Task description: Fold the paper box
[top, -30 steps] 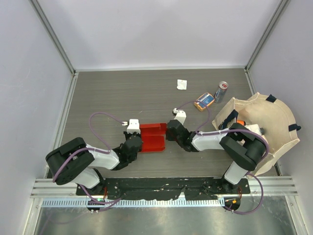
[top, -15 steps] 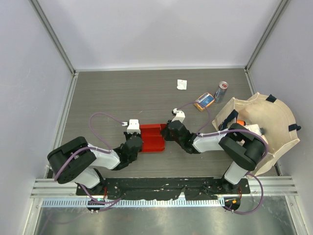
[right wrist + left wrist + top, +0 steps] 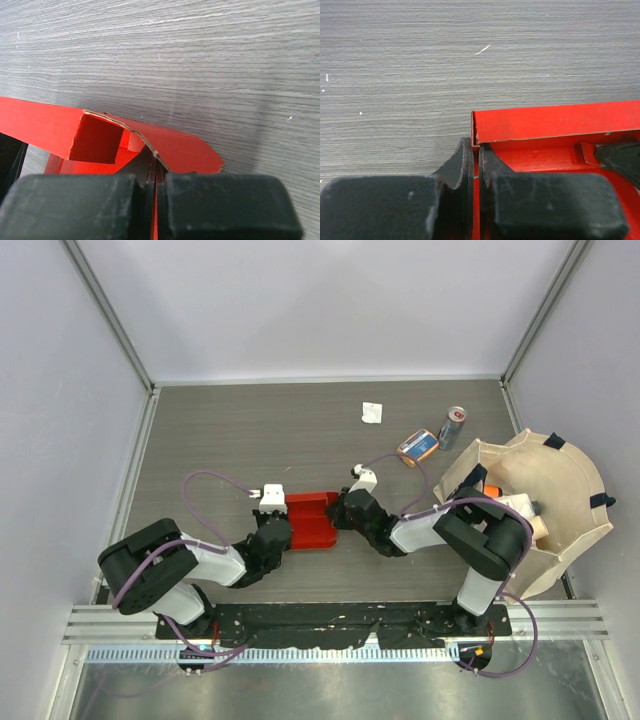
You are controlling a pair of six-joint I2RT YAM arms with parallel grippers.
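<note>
A red paper box (image 3: 311, 521) lies open on the grey table between my two arms. My left gripper (image 3: 274, 530) is shut on the box's left side wall (image 3: 475, 165); one finger is outside it, one inside. The far wall (image 3: 555, 122) stands upright. My right gripper (image 3: 345, 512) is shut on the box's right wall, and a red flap (image 3: 175, 145) bends over its fingertips, curving outward toward the table. The right wrist view shows a hollow folded edge (image 3: 97, 142) of the box.
A white scrap (image 3: 371, 413), a small blue-orange pack (image 3: 417, 446) and a drink can (image 3: 453, 426) lie at the back right. A beige cloth bag (image 3: 545, 495) sits at the right edge, close to my right arm.
My right gripper has shifted slightly left with the box's right wall, bending it over. The left gripper has kept its hold and place.
</note>
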